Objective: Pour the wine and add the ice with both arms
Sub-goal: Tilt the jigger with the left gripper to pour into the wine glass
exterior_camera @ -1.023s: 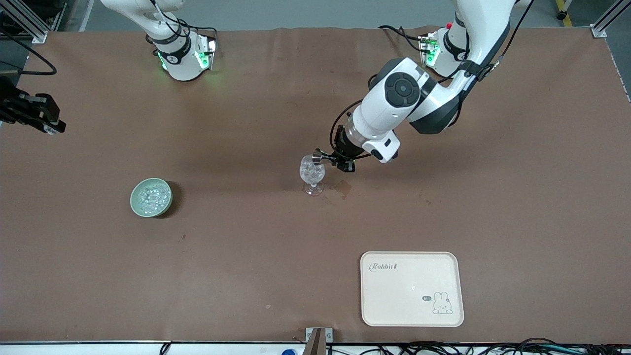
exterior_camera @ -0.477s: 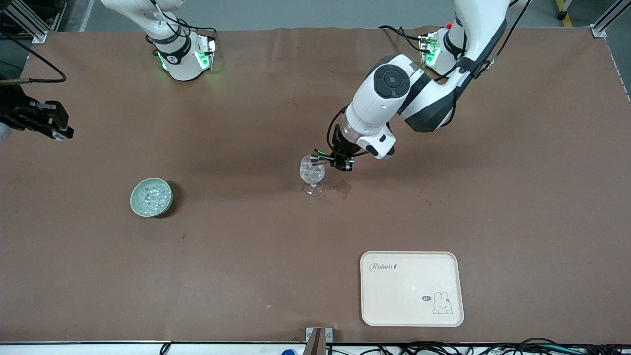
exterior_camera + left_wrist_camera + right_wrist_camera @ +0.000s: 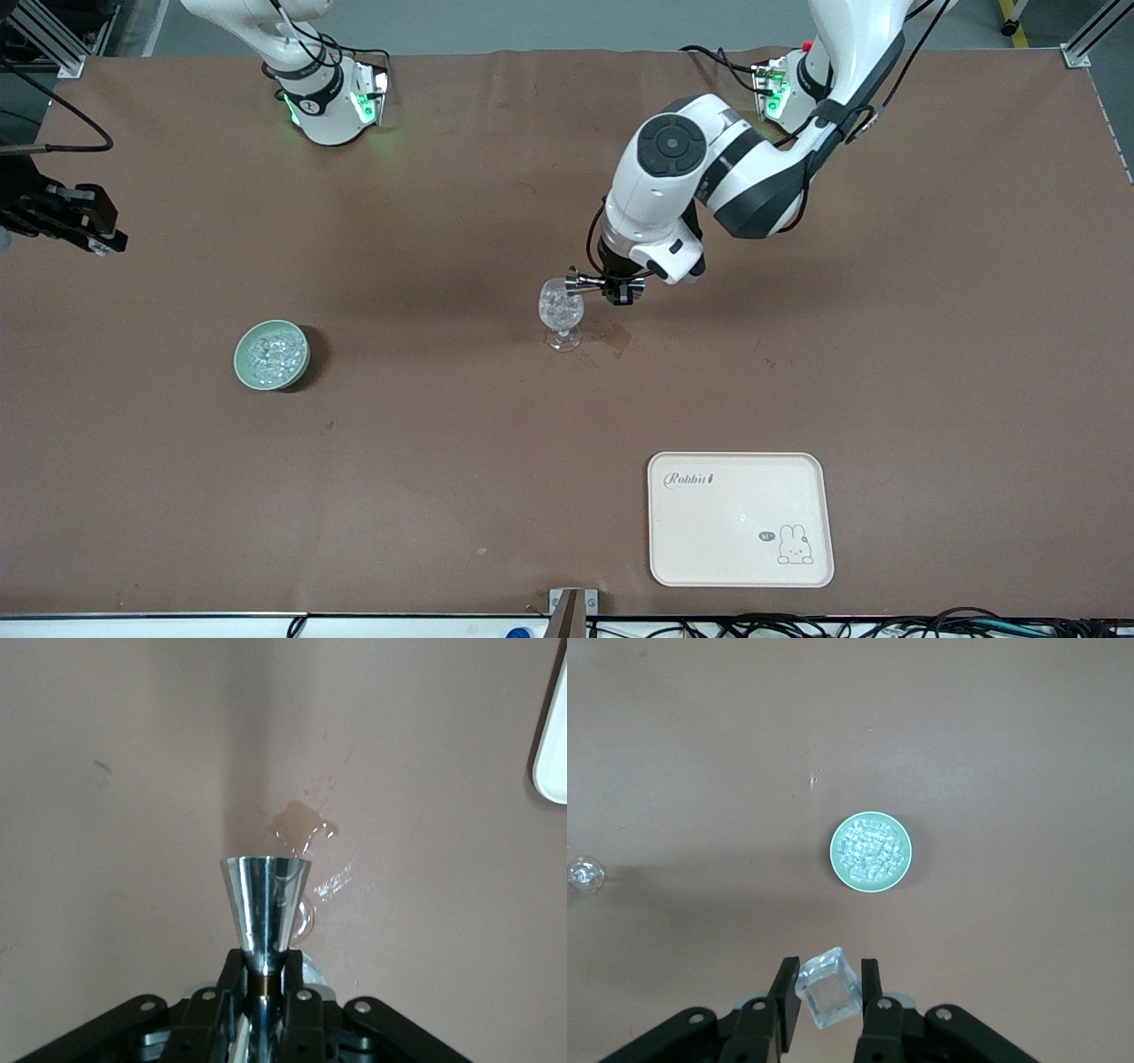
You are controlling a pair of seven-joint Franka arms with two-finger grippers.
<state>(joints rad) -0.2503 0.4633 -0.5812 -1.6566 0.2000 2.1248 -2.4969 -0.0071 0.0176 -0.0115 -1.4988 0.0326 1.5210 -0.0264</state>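
Two arms work over the brown surface (image 3: 461, 461). Front view: the left gripper (image 3: 611, 285) hangs just above and beside the wine glass (image 3: 561, 312), its fingers pinched on a metal jigger (image 3: 578, 283) lying sideways, mouth at the glass rim. The glass stands upright with ice in its bowl. A green bowl (image 3: 272, 354) of ice (image 3: 271, 353) sits toward the right arm's end. A cream tray (image 3: 740, 519) lies nearer the camera. The right gripper (image 3: 84, 232) hangs at the surface's edge.

Left wrist view: the fingers (image 3: 227, 985) clamp the jigger (image 3: 265, 908) at its narrow waist; a wet stain (image 3: 301, 826) marks the surface ahead of them.

Right wrist view: the right gripper (image 3: 829, 990) pinches one clear ice cube (image 3: 828, 989) between its fingers (image 3: 785, 988), high above the bowl (image 3: 871, 852).
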